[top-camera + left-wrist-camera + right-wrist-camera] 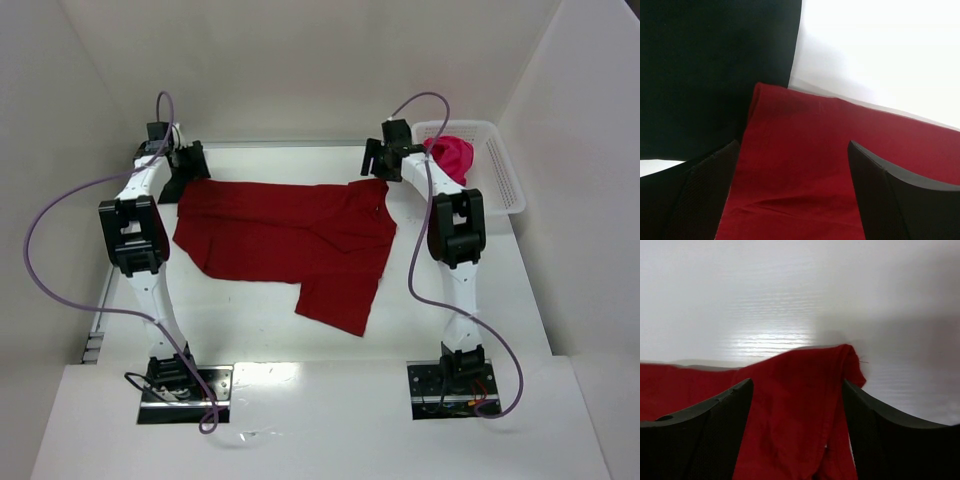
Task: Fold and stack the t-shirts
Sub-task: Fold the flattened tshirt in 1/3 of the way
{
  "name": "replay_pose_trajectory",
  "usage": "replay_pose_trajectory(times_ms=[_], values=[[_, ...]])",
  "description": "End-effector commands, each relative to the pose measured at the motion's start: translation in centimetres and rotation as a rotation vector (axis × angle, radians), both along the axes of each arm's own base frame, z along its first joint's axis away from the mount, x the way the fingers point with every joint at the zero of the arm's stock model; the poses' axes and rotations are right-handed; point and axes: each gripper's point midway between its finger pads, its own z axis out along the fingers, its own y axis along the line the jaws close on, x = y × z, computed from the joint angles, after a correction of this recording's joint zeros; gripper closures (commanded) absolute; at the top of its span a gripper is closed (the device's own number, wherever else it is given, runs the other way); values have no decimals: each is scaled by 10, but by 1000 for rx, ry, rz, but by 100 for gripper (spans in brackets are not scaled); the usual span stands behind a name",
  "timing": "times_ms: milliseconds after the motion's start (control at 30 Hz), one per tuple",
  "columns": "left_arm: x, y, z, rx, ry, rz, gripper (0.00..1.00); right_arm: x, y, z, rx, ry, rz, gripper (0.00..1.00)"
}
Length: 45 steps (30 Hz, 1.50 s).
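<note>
The dark crimson t-shirt [285,235] lies spread on the white table [240,320], its long axis running left to right between the two arms. One flap (a sleeve or the hem, I cannot tell which) points toward the near edge at its right end.

The left gripper [793,146] sits over the shirt's far-left corner, fingers spread wide with red cloth lying flat between them. The black t-shirt [710,65] lies just beside that corner, touching the red edge.

The right gripper [796,385] sits at the far-right corner, its fingers also apart and straddling a bunched, slightly raised fold of the red cloth.

The magenta-pink t-shirt [452,157] is heaped in the white lattice basket [507,180] at the far right.
</note>
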Motion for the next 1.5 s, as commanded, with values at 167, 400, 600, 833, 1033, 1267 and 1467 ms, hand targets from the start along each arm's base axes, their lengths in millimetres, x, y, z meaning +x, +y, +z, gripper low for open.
replay_pose_trajectory(times_ms=[167, 400, 600, 833, 1033, 1267, 1467], values=[[9, 17, -4, 76, 4, 31, 9, 1, -16, -5, -156, 9, -45, 35], [12, 20, -17, 82, 17, 38, 19, 0, -17, -19, -163, 39, -43, 36], [20, 17, -19, 62, 5, 31, 26, 1, -16, -36, -164, 66, -47, 46], [19, 19, -24, 67, 15, 37, 39, 10, -16, -32, -163, 37, -56, 70], [22, 19, -20, 68, 6, 37, 57, 15, -16, -32, -162, 27, -69, 88], [28, 23, -10, 82, -19, 46, 76, 26, -20, -23, -173, -10, -108, 100], [43, 27, 2, 90, -62, 61, 87, 49, -14, 0, -147, -74, -120, 100]])
